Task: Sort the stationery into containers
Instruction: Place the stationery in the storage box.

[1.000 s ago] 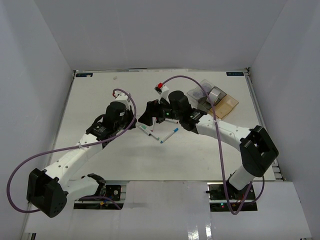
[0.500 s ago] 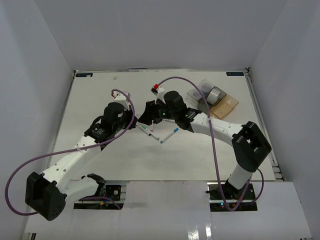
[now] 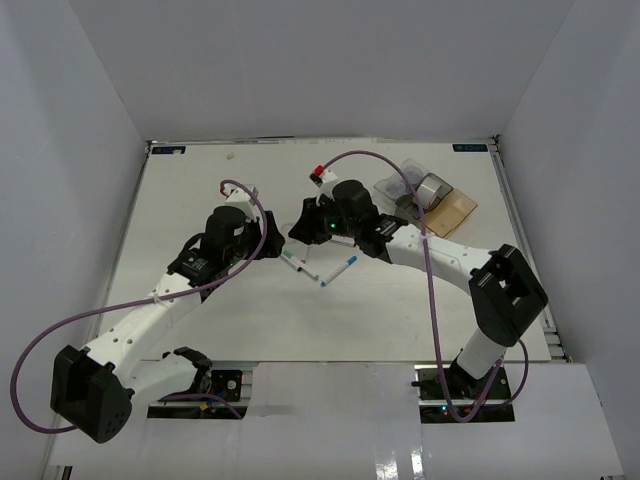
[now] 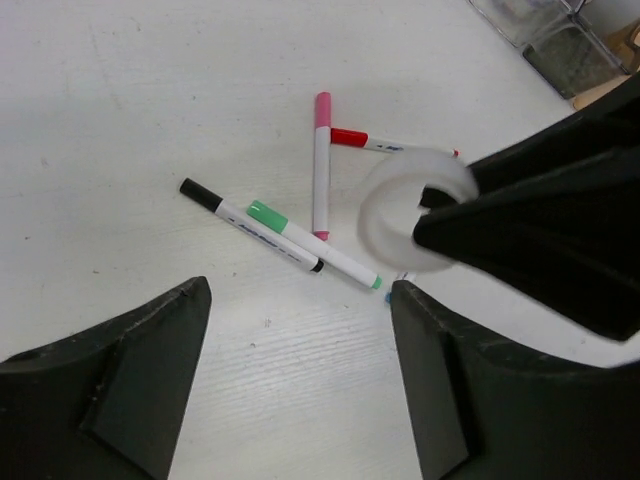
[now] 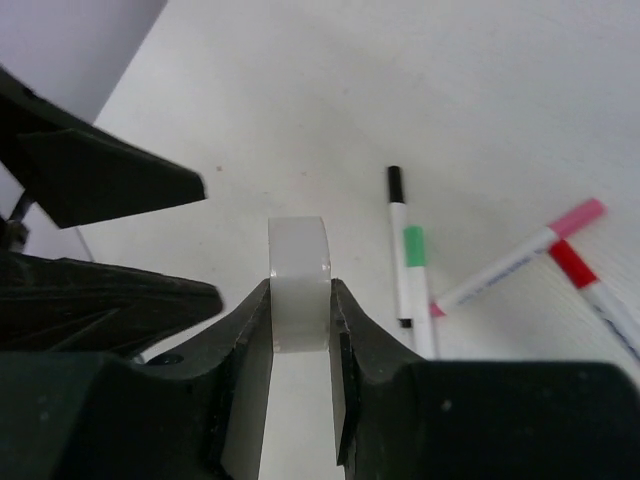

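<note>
The right gripper [image 5: 300, 292] is pinching the tape roll [image 5: 299, 260] by its two flat faces. The roll is standing on edge between the pads with its hole axis running from finger to finger. In the overhead view it is hanging in the air well out to the left of the containers [image 3: 458, 208], not touching the table. The left gripper [image 4: 300, 300] is hovering just beyond the roll, farther again from the containers, with its fingers spread wide and nothing between them. As I judge it, the coming move is turning on where the three joined bins are lying: to the right of the held roll and a little toward the far edge, on the right arm's own side. That is making the right arm the nearer one, and it is probably needing only to carry the roll rightward over a bin's rim before letting go. The markers [image 4: 310, 244] are lying loose on the table under the two grippers, on that same left side of the containers and well apart from them.
</note>
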You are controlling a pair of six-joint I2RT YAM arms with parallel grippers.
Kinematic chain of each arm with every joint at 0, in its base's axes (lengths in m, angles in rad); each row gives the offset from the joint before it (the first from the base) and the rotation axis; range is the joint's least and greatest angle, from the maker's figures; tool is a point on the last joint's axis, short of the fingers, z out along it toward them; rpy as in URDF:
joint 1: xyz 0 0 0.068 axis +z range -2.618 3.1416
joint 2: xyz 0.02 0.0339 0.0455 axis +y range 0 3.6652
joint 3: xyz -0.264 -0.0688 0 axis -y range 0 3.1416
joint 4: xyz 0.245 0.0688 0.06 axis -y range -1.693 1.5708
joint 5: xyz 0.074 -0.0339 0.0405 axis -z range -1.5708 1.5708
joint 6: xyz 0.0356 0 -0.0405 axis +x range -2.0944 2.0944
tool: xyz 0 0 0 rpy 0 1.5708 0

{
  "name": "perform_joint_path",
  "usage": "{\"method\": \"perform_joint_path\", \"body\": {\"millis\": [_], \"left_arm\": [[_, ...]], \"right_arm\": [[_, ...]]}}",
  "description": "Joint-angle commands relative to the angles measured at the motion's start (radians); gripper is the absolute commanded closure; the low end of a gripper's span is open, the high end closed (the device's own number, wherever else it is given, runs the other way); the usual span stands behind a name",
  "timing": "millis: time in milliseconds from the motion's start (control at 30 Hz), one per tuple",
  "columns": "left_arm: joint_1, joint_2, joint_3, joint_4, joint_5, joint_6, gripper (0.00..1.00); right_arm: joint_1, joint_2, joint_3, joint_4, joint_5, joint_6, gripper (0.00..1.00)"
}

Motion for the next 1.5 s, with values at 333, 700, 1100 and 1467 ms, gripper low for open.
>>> {"method": "perform_joint_path", "body": {"millis": [333, 700, 1100, 1467], "left_arm": [[0.041, 0.015, 0.021, -0.03, -0.006, -0.023, 0.06], [0.052, 0.031, 0.027, -0.042, -0.004, -0.023, 0.06], [0.058, 0.031, 0.027, -0.042, 0.005, -0.017, 0.06], [0.065, 0.035, 0.028, -0.041, 0.023, -0.014, 0.06]], "right_arm": [[-0.344, -0.197, -0.059, -0.281, 0.635, -0.265, 0.92], [-0.497, -0.02, 0.063, -0.279, 0.552, -0.549, 0.91], [-0.552, 0.049, 0.076, -0.282, 0.384, -0.677, 0.85], [-0.555, 0.041, 0.034, -0.281, 0.37, -0.667, 0.57]]}}
